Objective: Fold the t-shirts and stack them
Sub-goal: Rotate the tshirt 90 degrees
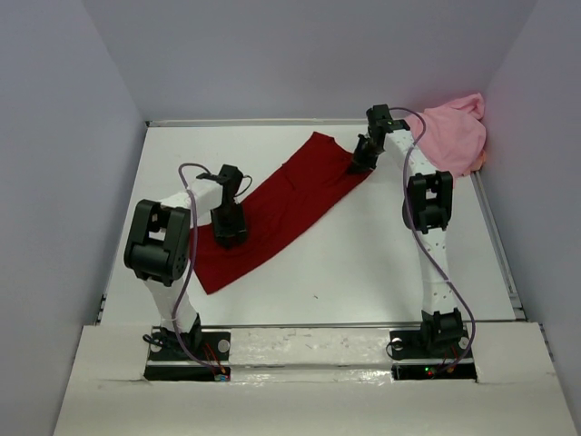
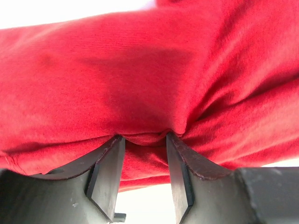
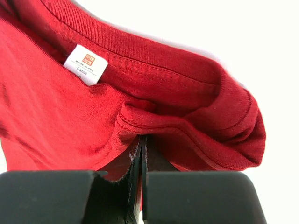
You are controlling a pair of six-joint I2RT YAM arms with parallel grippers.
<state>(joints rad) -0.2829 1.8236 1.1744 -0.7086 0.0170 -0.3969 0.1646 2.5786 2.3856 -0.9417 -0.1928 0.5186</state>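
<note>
**A:** Where do the shirts lie?

**B:** On the white table [image 1: 390, 263] the dark red t-shirt [image 1: 290, 200] stretches as a long band from near left to far right. The pink t-shirt [image 1: 454, 136] sits bunched in the far right corner, close beside the right arm. I'd say it is parked there until the red one is done.

**A:** Why is the red one drawn out like that?

**B:** The right arm has hold of it toward one end and the left presses on it toward the other, I judge to pull the cloth flat and straight before a fold. The left gripper [image 1: 229, 227] is over the near-left part and the right gripper [image 1: 363, 156] is at the far end.

**A:** And the jaws?

**B:** The left jaws stand partway apart with the red cloth under their tips. Creases run to the tips, so they seem to press on it. The right jaws are pressed together on the collar [image 3: 187, 79], just beside the white label [image 3: 85, 64]. The firm hem there should give a secure hold.
</note>
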